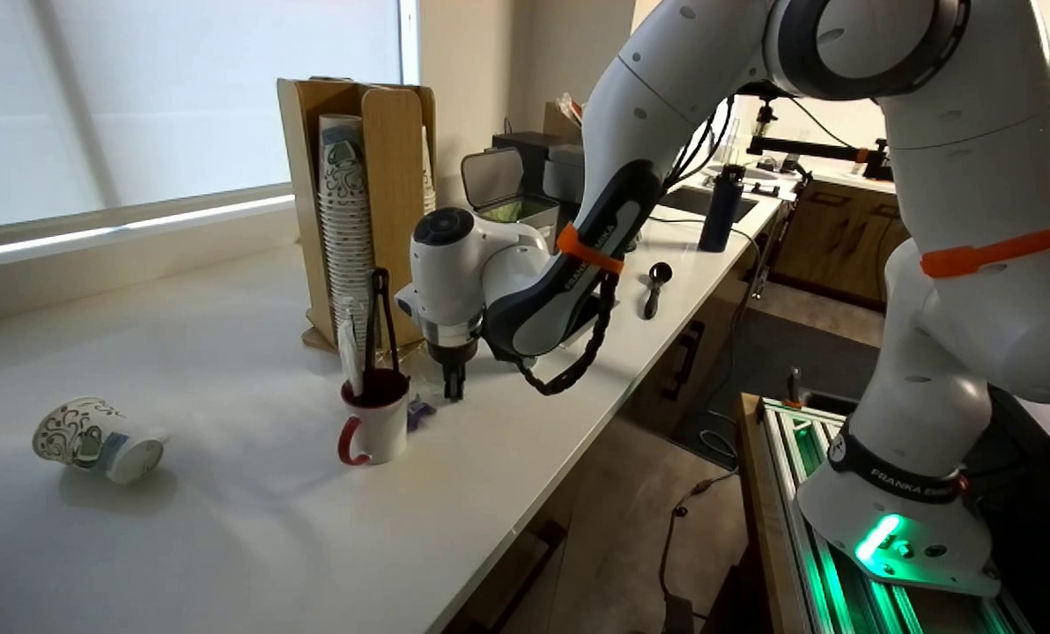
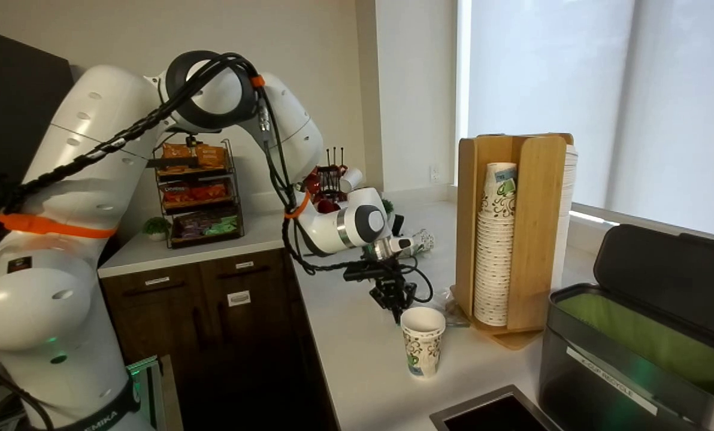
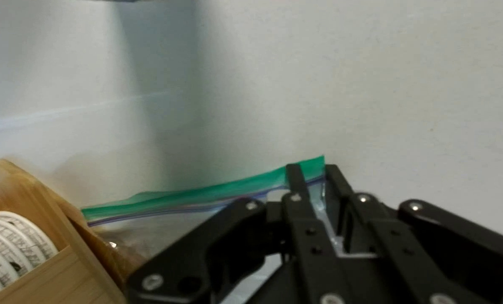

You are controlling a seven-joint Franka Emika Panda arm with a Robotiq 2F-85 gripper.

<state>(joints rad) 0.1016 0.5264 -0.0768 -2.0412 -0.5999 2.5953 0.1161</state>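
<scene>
Robotiq gripper point(image 3: 312, 167) seen with jaws narrowly parted, zip-top bag point(image 3: 192, 202) glimpsed between them, wooden cup dispenser point(image 2: 534, 239) placed nearby

A clear, green-edged zip bag point(image 3: 179, 215) lies beside the wooden cup holder point(image 2: 536, 239).
</scene>
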